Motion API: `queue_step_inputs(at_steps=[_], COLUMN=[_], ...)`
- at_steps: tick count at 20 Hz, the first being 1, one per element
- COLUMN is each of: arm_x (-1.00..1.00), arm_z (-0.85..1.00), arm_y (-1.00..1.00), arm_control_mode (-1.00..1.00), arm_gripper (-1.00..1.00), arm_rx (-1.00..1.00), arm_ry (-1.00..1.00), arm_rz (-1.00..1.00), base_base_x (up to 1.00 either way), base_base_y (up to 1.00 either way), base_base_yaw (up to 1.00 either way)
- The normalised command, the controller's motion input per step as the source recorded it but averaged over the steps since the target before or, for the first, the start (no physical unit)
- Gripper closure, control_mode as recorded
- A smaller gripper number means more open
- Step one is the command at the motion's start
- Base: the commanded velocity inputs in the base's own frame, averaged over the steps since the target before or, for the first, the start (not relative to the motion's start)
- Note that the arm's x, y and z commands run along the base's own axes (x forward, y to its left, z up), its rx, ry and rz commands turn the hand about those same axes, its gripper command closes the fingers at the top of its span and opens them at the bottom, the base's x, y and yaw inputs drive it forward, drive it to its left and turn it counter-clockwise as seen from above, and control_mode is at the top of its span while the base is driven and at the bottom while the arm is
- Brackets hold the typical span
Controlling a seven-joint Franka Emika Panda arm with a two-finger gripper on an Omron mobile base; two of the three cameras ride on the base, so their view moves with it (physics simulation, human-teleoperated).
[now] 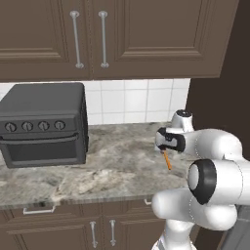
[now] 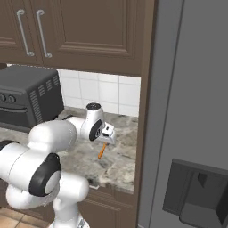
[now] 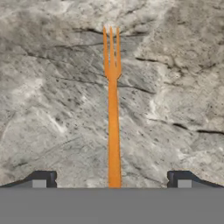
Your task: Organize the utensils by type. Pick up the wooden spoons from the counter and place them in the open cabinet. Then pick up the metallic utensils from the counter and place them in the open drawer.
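Observation:
An orange fork [image 3: 113, 113], one of the metallic utensils, lies flat on the veined stone counter [image 3: 52, 87], tines pointing away from the hand. My gripper [image 3: 113, 180] hovers open right above the handle end, one fingertip on each side and neither touching it. From the base cameras, the gripper [image 1: 166, 151] hangs over the fork [image 1: 167, 160] near the counter's right end [image 1: 112, 166]. In the right base view the fork [image 2: 102, 151] pokes out below the gripper [image 2: 106, 137]. The wooden spoons, the open cabinet and the open drawer are out of view.
A dark toaster oven [image 1: 44, 124] stands on the counter's left part. Shut wall cabinets [image 1: 146, 34] with silver bar handles hang above. A tall cabinet panel and a grey fridge [image 2: 191, 111] close off the right side. Base cabinets [image 1: 97, 227] sit under the counter edge.

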Motion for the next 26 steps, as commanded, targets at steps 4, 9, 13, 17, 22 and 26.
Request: queue_step_inputs(at_steps=[4,9,13,17,22,26], arm_x=[0.47,0.37,0.1,0.0,0.03,0.08], arm_z=[-0.2,-0.28,-0.43,-0.47,-0.46,-0.36], arm_y=[0.0,-0.01,-0.05,-0.03,-0.02,-0.06], arm_control_mode=[-1.0,-1.0,-1.0,-1.0,-1.0,-1.0], arm_gripper=[-1.0,-1.0,-1.0,-1.0,-1.0,-1.0], arm_rx=[0.0,0.0,-0.01,-0.01,-0.01,-0.01], arm_ry=[0.19,0.11,0.02,0.05,0.03,0.0], arm_rz=[0.0,0.0,0.0,0.0,0.0,0.0], base_base_x=[0.0,0.0,0.0,0.0,0.0,0.0], base_base_y=[0.0,0.0,0.0,0.0,0.0,0.0], base_base_yaw=[0.0,0.0,0.0,0.0,0.0,0.0])
